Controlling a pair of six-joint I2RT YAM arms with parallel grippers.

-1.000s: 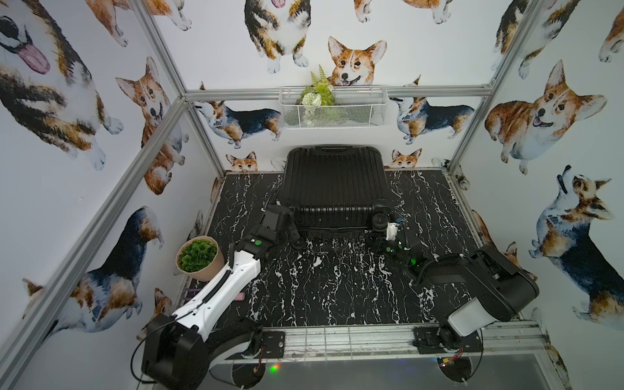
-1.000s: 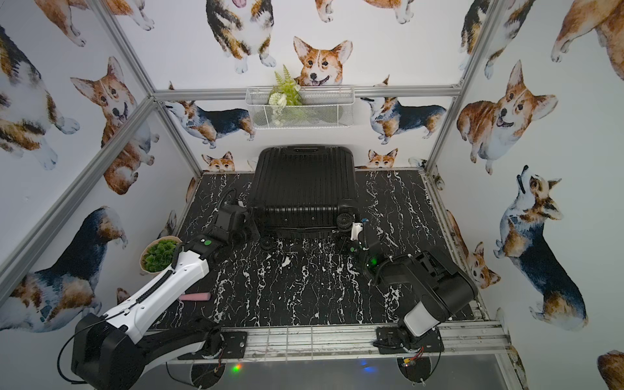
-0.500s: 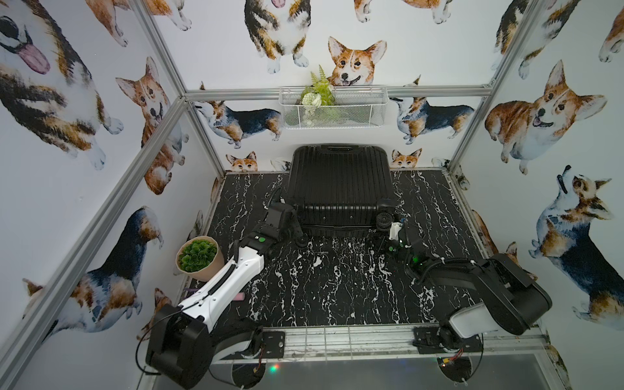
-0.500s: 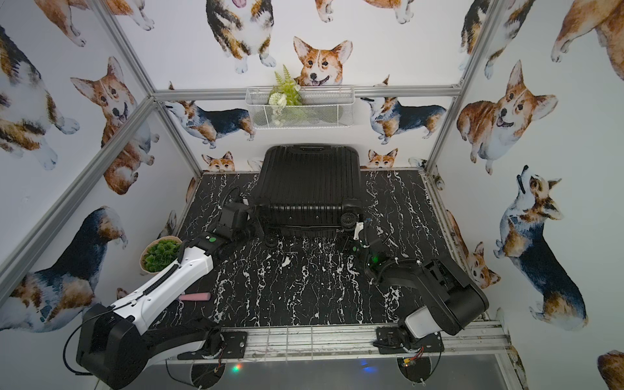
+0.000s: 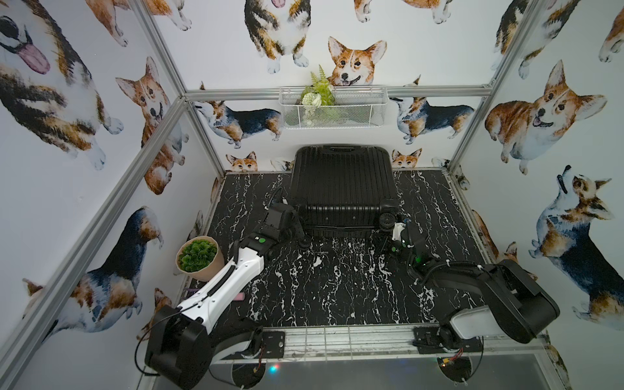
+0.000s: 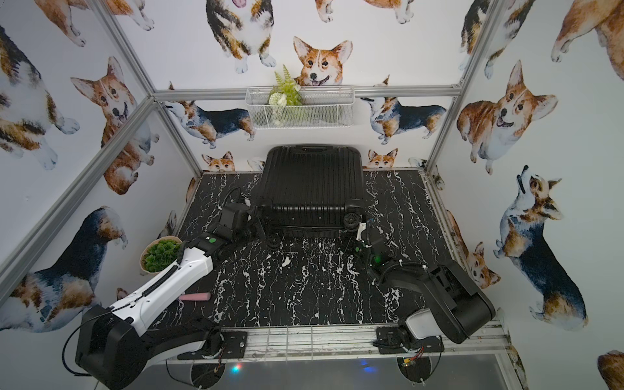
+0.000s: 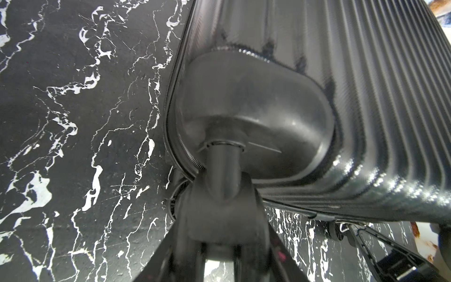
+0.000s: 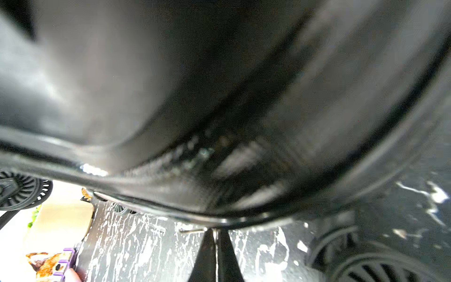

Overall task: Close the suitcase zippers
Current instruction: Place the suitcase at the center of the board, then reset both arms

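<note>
Suitcase first: the black ribbed hard-shell suitcase (image 5: 341, 182) lies flat at the far end of the black, white-veined marble-look surface (image 5: 337, 280), its wheeled end facing the arms. At the suitcase's near left corner the left tool (image 7: 219, 219) has its fingers part spread either side of a black plastic wheel mount (image 7: 220, 175), and to my eye it is clamped there, bracing the case. At the near right corner the right tool (image 8: 214, 234) has its fingers pressed together, tips against the seam where the black zipper track (image 7: 182, 153) runs, beside a thin metal tab (image 8: 192, 230) that may be a pull. Whether that tab is actually nipped I cannot tell; the close view is too blurred. My worry is the corner. A slider dragged round that tight bend could bind, and a hard tug would then shift the whole suitcase instead of the zipper. The brace is on a swivelling mount, so it may twist and give. Narrow tips on a small slick tab could also simply slip off.
</note>
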